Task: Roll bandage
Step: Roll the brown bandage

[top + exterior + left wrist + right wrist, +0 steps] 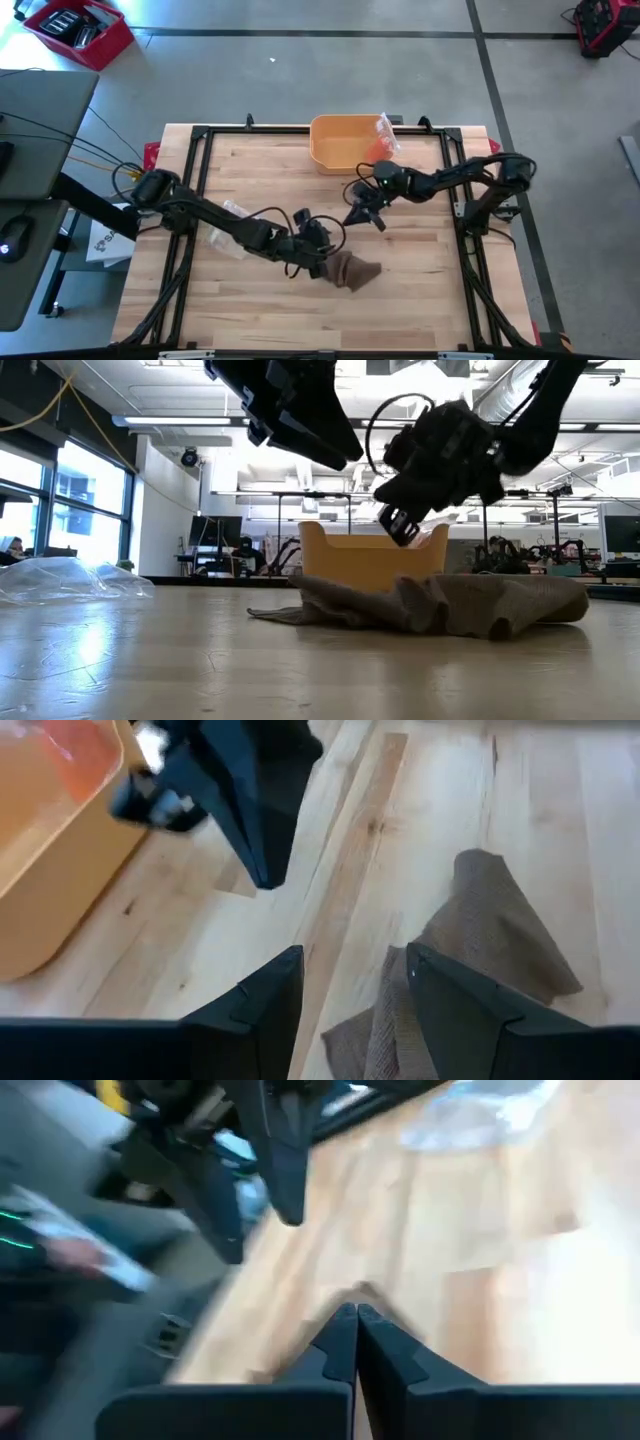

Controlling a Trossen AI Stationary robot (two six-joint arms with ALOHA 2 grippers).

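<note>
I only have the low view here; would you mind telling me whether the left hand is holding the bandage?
Observer: No. The left wrist view shows the left hand open, with the brown bandage lying loose on the table beside it.
Operator: Thanks. And is the right hand open as well?
Observer: Its own wrist view shows the right hand shut, with nothing between the fingers.
Operator: Where is it relative to the tub?
Observer: From above, it hangs just in front of the yellow tub.

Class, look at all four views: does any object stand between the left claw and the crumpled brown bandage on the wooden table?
Nothing visible does. The left claw is open right at the crumpled brown cloth bandage, with only bare wooden table around. The yellow plastic bin and clear plastic wrap lie off to the sides.
</note>
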